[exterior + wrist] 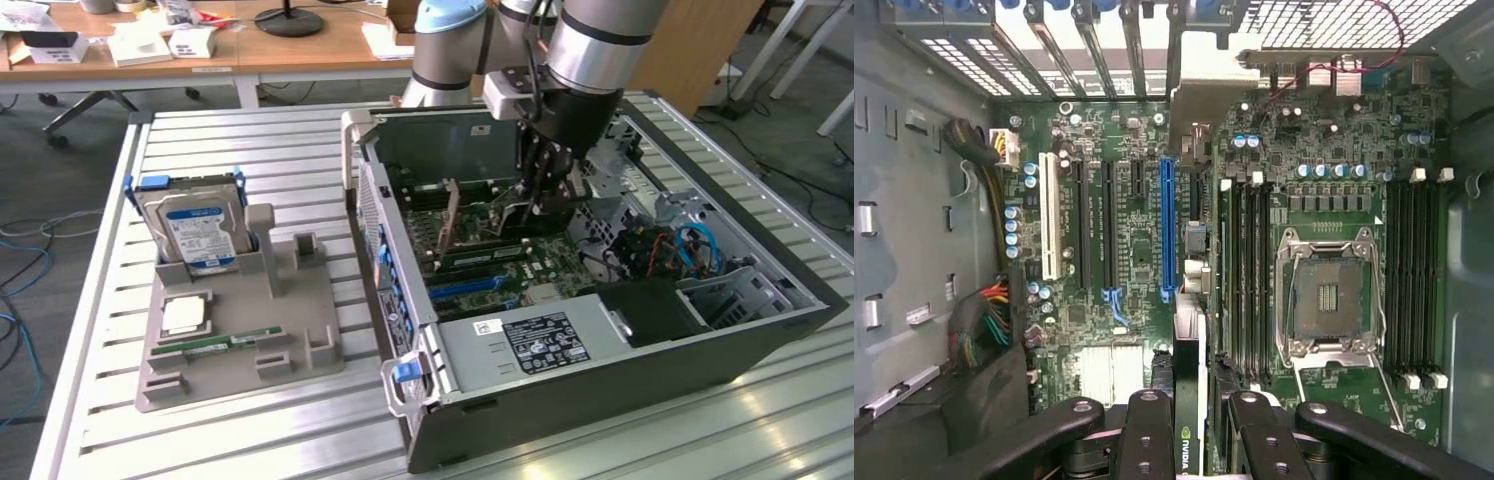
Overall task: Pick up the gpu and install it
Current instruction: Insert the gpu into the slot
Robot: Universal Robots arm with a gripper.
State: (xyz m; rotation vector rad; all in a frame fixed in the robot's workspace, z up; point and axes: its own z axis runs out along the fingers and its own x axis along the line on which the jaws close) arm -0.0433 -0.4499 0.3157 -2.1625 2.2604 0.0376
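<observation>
Gpu [1186,450] clamped edge-on in gripper [1199,410], inside open computer case [601,400] above motherboard [1134,140], hard drive [194,232] in tray [287,320]

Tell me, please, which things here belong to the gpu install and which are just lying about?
Job: gpu, held in the gripper; open case; motherboard.
Lying about: hard drive, chip and memory stick, all in the grey tray.
</observation>
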